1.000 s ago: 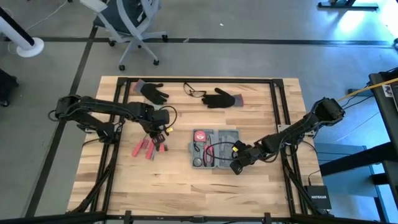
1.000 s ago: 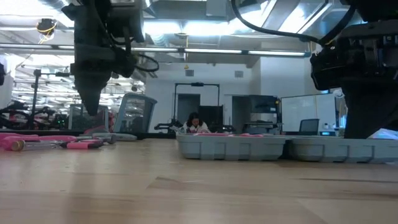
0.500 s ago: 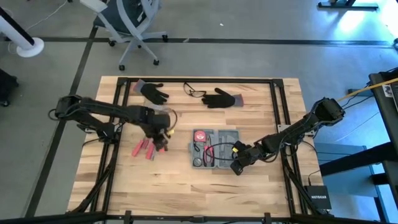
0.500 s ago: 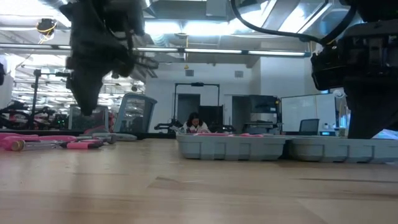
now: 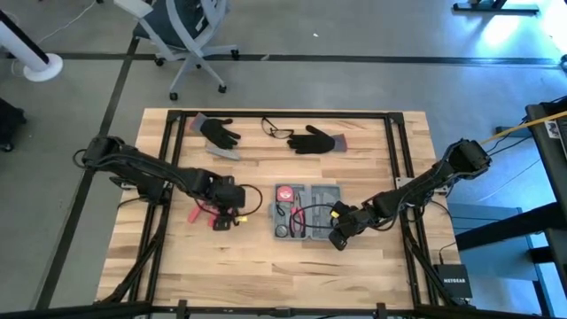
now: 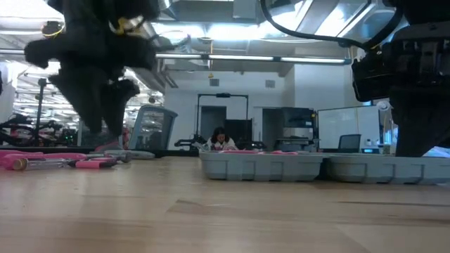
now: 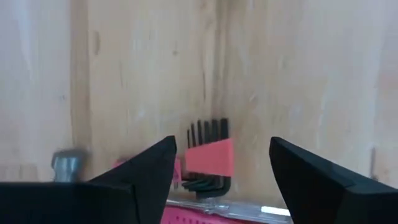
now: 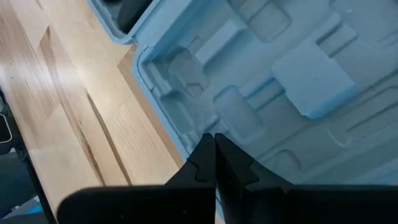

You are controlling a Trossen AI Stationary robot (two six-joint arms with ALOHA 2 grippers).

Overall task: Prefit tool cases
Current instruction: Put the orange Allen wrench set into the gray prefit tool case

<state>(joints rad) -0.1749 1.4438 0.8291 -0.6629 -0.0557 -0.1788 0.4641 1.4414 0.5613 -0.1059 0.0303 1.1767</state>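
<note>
The grey-blue tool case [image 5: 321, 197] lies open and flat at the table's middle, its moulded slots up; the low view shows its side [image 6: 316, 167]. Loose red-handled tools [image 5: 205, 213] lie to its left on the wood. My left gripper [image 5: 227, 213] hangs open just above them, pointing down; a red holder of black hex keys [image 7: 210, 155] lies below the gap between its fingers [image 7: 221, 146]. My right gripper [image 5: 337, 237] is shut at the case's near right corner, its tips over the moulded tray [image 8: 214, 140]. My right gripper's shut fingertips [image 8: 214, 149] stand at the case's near rim [image 8: 163, 118], slanting down from the table's right. Whether they touch the plastic, I cannot tell.
Two black gloves [image 5: 218, 133] [image 5: 315, 140] and a pair of safety glasses [image 5: 276, 131] lie along the far edge. The case holds a red round tool [image 5: 285, 193] and a dark one [image 5: 282, 230]. Bare wood lies near the front edge [image 5: 266, 266].
My left gripper has moved toward the table's near edge and down toward the loose red-handled tools, and it has opened. The tools and the case have not moved.
</note>
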